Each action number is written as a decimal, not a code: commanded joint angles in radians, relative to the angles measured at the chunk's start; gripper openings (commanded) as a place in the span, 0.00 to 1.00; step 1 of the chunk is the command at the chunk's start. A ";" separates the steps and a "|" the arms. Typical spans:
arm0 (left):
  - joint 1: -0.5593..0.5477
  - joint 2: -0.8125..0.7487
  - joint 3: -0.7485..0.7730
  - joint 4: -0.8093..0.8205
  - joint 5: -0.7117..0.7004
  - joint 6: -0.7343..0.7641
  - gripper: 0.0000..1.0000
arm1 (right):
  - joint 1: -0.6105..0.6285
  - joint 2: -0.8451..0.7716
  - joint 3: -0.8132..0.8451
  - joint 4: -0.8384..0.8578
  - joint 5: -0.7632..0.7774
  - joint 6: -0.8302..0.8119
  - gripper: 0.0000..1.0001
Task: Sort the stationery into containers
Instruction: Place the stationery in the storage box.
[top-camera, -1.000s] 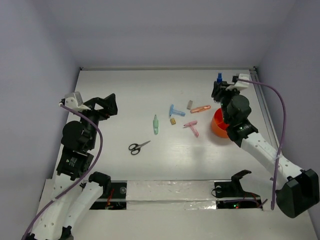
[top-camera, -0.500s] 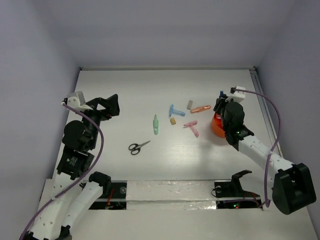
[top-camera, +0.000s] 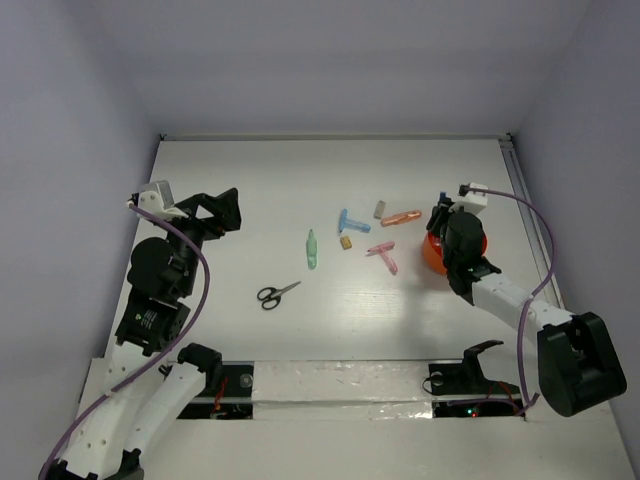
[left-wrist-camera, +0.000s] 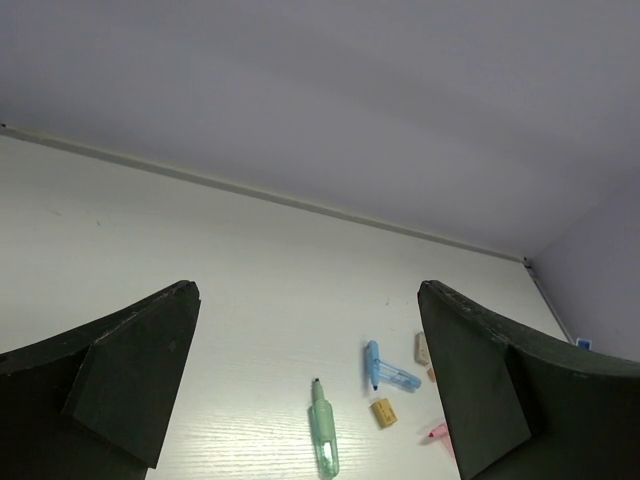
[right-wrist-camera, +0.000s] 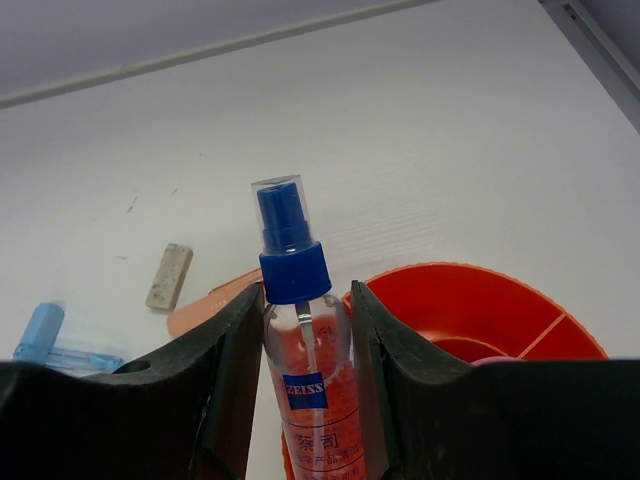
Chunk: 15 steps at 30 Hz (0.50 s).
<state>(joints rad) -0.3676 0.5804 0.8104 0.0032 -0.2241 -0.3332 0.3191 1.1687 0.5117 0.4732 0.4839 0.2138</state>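
My right tool clamps a clear cylindrical spray bottle, blue-capped, upright at the rim of the glossy orange-red bowl. My left tool hangs released above the white surface.

Setting: robotics lab test cell. Evidence: white surface, plain lavender enclosure walls, taped front edge, exposed purple cabling.

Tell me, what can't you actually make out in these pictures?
- The spray bottle: its lower part is cut off by the bottom edge of the right wrist view.
- The orange bowl: in the right wrist view, fingers of the right hand hide much of its inside. From above, the right arm covers most of it.
- The pink piece: in the left wrist view, a finger of the left hand hides all but its tip.
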 joint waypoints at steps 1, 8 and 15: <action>-0.005 0.001 -0.008 0.044 0.012 -0.001 0.89 | -0.003 -0.020 -0.036 0.165 -0.005 -0.001 0.07; -0.005 0.004 -0.010 0.044 0.015 -0.003 0.89 | -0.003 0.003 -0.105 0.306 -0.031 -0.019 0.09; -0.005 0.007 -0.010 0.046 0.025 -0.004 0.89 | -0.003 0.034 -0.113 0.400 -0.042 -0.053 0.13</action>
<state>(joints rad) -0.3676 0.5812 0.8097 0.0032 -0.2127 -0.3336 0.3191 1.2003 0.4049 0.7116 0.4431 0.1841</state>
